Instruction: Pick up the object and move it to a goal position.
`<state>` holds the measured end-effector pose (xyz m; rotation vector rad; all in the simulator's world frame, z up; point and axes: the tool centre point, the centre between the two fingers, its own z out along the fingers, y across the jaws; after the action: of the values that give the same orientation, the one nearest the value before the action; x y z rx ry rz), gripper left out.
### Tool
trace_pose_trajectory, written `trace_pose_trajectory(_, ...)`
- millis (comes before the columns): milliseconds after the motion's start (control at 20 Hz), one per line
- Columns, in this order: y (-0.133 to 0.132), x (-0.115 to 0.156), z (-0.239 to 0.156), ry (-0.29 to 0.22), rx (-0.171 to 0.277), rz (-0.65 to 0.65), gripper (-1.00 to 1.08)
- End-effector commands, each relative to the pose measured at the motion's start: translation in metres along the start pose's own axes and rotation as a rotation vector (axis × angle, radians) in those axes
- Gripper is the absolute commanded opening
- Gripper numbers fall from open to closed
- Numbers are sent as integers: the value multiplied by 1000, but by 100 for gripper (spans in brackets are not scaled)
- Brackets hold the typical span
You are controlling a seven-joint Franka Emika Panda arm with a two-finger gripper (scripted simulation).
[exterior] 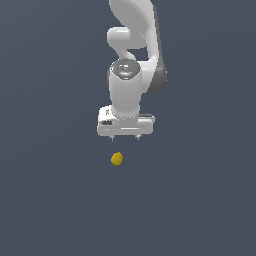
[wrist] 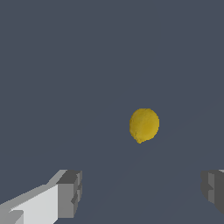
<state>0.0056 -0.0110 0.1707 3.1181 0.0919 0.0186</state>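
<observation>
1. Your gripper (exterior: 125,137) hangs above the lemon (exterior: 117,159) with fingers (wrist: 70,192) spread wide — room to straddle it.
2. The lemon lies free on the grey floor (exterior: 200,200), below and apart — descend before closing.

A yellow lemon (exterior: 117,159), a white hand (exterior: 125,137) with grey fingertips (wrist: 70,194), plain slate-blue ground.

The exterior view faces the arm from afar; the wrist view looks down close past the jaws, both catching the lemon (exterior: 117,159).

Glossy white rounded arm (exterior: 131,55) with grey joints and grey-padded end effector (exterior: 125,137).
</observation>
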Motion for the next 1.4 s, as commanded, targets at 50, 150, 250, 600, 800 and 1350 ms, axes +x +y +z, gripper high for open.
trace_pose_trajectory(50,0,0,0,0,0,-1,100)
trace_pose_trajectory(150,-2,0,-1,1,-1,-12,100)
trace_pose_trajectory(250,-7,0,-2,3,-3,-35,100)
trace_pose_trajectory(600,-20,0,-6,9,-9,-80,100)
trace_pose_trajectory(800,-18,0,-5,8,-8,-83,100)
trace_pose_trajectory(1350,-3,9,20,2,-3,-185,100)
